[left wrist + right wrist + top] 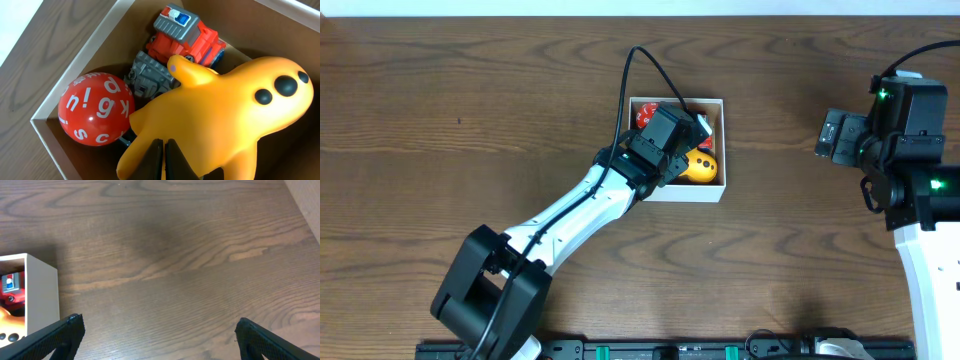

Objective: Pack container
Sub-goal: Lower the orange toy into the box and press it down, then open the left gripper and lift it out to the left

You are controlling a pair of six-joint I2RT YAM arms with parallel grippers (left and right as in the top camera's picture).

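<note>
The container is a small white-walled box with a tan inside, standing mid-table; its corner shows at the left of the right wrist view. In it lie a yellow soft toy with black spots, a red ball with white letters, a red and grey toy truck and a grey toy. My left gripper is down inside the box, shut, its fingers pressed together right over the yellow toy. My right gripper hovers open over bare table to the box's right.
Dark wood table all round the box. The left arm reaches diagonally from the front left. The right arm's base stands at the front edge, right of the middle. A black rail runs along the front edge.
</note>
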